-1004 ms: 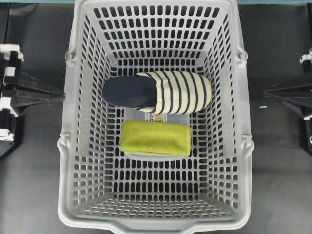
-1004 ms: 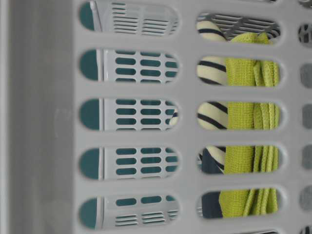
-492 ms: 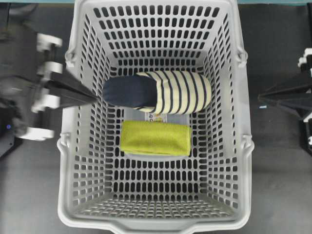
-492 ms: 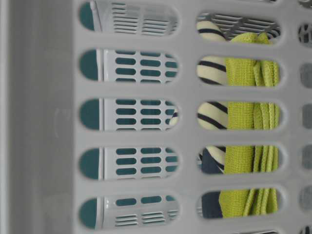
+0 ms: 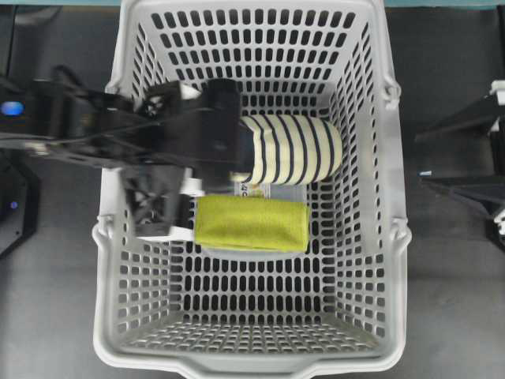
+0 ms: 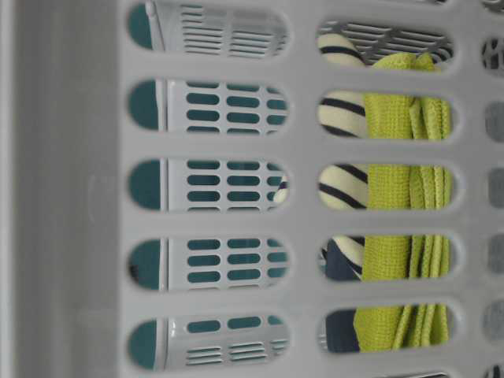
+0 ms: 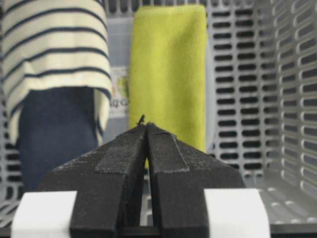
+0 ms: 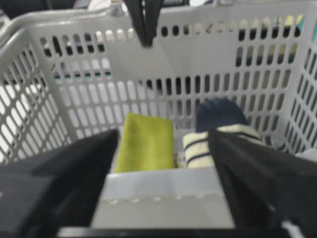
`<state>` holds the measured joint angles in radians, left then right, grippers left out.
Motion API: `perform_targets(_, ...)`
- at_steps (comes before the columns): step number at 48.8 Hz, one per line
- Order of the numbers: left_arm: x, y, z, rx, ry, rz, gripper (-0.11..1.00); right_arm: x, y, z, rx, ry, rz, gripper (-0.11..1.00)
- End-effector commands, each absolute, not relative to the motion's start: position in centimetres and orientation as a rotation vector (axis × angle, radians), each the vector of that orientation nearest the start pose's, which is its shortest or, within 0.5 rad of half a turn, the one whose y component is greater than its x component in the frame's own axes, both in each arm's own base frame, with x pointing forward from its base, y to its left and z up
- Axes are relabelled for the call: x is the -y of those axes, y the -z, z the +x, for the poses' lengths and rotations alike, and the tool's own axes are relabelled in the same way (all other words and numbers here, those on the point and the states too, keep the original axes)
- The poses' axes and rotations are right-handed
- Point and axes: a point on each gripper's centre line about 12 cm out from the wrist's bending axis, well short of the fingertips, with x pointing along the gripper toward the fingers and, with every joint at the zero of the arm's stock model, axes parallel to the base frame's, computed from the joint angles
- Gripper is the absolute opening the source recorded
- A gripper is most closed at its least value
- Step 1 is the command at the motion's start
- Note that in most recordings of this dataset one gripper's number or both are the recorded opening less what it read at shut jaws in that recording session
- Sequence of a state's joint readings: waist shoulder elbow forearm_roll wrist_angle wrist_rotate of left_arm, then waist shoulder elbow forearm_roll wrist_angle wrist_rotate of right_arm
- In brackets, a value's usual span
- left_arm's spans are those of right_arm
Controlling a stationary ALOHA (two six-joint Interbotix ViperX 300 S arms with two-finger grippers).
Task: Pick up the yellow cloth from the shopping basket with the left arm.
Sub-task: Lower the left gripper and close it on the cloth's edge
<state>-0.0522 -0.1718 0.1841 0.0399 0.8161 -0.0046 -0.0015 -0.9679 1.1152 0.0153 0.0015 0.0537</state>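
shopping basket (image 5: pixel 110 260): light-grey moulded plastic, smooth with a faint sheen, slotted walls and floor.
yellow cloth (image 5: pixel 251 224): soft yellow-green textile, matt, fine fuzzy weave, stitched hem.
slipper (image 5: pixel 293 150): beside the cloth in the basket; cream-and-navy striped knit fabric, matt; navy part plain cloth.
left hand (image 7: pixel 145 130): matt black, finely grained fingers (image 7: pixel 173 163).
surface (image 5: pixel 450 300): dark, matt.

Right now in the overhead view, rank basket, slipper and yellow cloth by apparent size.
1. shopping basket, far largest.
2. striped slipper, though the left arm hides its navy end.
3. yellow cloth, slightly smaller.
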Motion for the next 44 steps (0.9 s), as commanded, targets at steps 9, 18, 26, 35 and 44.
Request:
perform_targets(9, 2.6, -32.7, 43.0, -0.870, 0.039, 0.055, 0.43, 0.4, -29.7, 20.2, -0.111, 0.022, 0.072, 0.78)
perform_targets(18, 2.8, -29.8, 45.0, -0.974, 0.037, 0.059, 0.88, 0.6, -29.9, 20.0, -0.099, 0.031, 0.072, 0.77)
perform_targets(26, 3.4, -27.2, 45.8, -1.041, 0.047, 0.068, 0.90, 0.5, -30.0, 19.7, -0.086, 0.031, 0.073, 0.77)
perform_targets(35, 4.3, -23.3, 45.9, -1.135, 0.066, 0.088, 0.89, 0.5, -29.9, 19.5, -0.085, 0.031, 0.073, 0.77)
perform_targets(44, 4.2, -19.9, 45.0, -1.210, 0.064, 0.089, 0.89, 0.6, -29.8, 19.5, -0.088, 0.033, 0.075, 0.77)
